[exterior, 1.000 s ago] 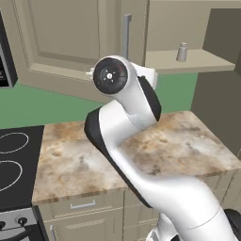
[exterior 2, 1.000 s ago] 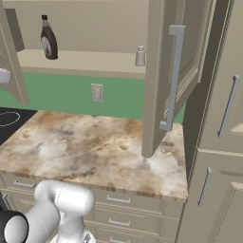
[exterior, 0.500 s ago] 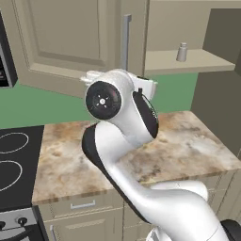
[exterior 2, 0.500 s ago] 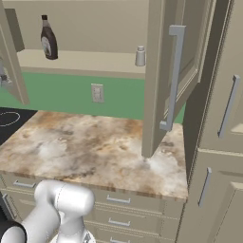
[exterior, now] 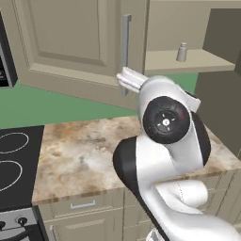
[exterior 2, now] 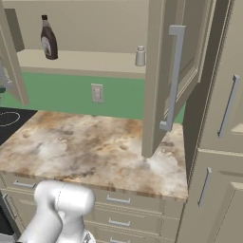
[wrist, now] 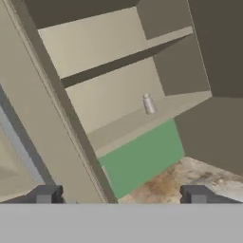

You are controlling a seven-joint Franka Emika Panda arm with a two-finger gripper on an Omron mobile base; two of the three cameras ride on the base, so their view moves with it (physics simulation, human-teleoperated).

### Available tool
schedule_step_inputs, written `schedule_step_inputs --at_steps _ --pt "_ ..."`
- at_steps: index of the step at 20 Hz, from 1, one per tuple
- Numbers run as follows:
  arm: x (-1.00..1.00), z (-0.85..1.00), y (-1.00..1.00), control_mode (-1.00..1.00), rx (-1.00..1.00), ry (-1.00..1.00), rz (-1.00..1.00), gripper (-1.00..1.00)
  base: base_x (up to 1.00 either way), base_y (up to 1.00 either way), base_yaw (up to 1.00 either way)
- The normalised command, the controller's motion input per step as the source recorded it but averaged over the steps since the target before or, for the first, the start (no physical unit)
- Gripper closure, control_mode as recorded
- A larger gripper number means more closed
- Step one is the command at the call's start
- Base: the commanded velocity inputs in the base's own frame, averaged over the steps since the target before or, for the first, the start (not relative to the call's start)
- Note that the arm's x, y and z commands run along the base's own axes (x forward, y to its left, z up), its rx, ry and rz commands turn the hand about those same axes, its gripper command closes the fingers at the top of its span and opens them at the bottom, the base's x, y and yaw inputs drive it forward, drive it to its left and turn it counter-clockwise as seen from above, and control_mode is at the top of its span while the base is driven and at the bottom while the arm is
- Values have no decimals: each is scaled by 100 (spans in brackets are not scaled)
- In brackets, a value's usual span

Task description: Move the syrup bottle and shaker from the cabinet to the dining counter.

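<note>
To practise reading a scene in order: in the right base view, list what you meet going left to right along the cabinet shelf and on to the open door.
syrup bottle → shaker → open cabinet door's bar handle

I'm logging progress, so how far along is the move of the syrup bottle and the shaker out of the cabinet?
Done: the cabinet doors stand open. Nothing has been moved yet: the syrup bottle and the shaker both stand on the shelf, well apart. In hand: nothing; the gripper is open and empty, looking toward the shaker from above the level of the shelf. Left: grasp each item and carry both to the dining counter.
</note>
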Motion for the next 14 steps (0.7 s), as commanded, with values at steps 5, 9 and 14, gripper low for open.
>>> schedule_step_inputs --at_steps 5,9,14 --pt "-2 23 -99 -100 61 12 0 -100 0 0 0" --pt "29 7 -97 -100 77 12 0 -100 0 0 0" --pt "39 0 -69 -100 76 3 10 -100 0 0 0"
